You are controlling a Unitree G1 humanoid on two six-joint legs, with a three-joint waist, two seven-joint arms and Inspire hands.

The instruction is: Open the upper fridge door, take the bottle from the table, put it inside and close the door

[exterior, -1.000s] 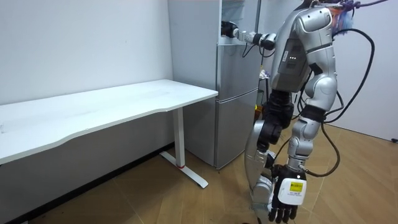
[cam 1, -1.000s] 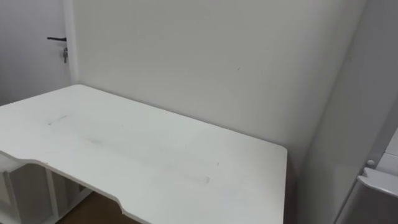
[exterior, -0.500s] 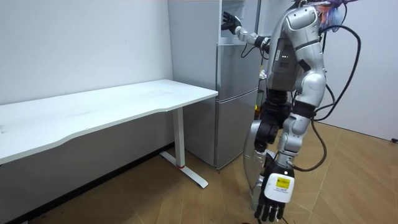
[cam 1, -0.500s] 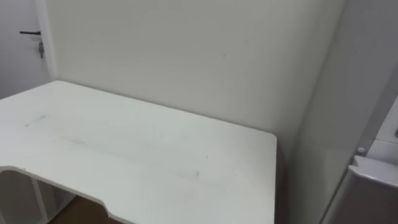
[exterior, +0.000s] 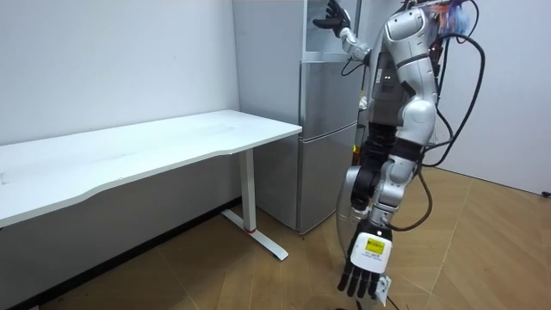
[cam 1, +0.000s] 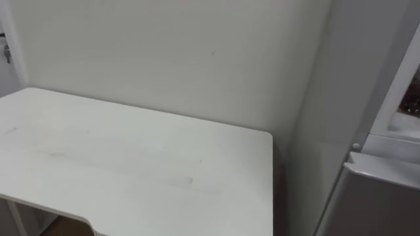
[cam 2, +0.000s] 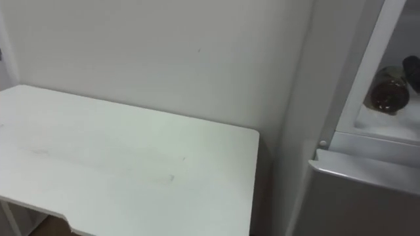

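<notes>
Left eye view: one white table [cam 1: 131, 157] stands against a plain pale wall [cam 1: 164, 59], and its top is bare. Just beside the table's right end rises the grey side of one fridge [cam 1: 328, 98]. The closed lower door [cam 1: 384, 200] shows at the bottom right.

Room view: the floor [exterior: 215, 275] is wooden. The table runs along the wall on the room view's left, and the tall fridge stands at its far end. The robot stands upright close in front of the fridge. Its right hand [exterior: 331, 15] is raised at the open upper compartment with its fingers spread apart, gripping nothing. Its left hand [exterior: 365, 263] hangs low by its leg with straight fingers, also empty.

Right eye view: the upper compartment [cam 2: 384, 124] is open and white inside. One dark bottle [cam 2: 388, 92] rests on its shelf, and no other item can be made out in there.
</notes>
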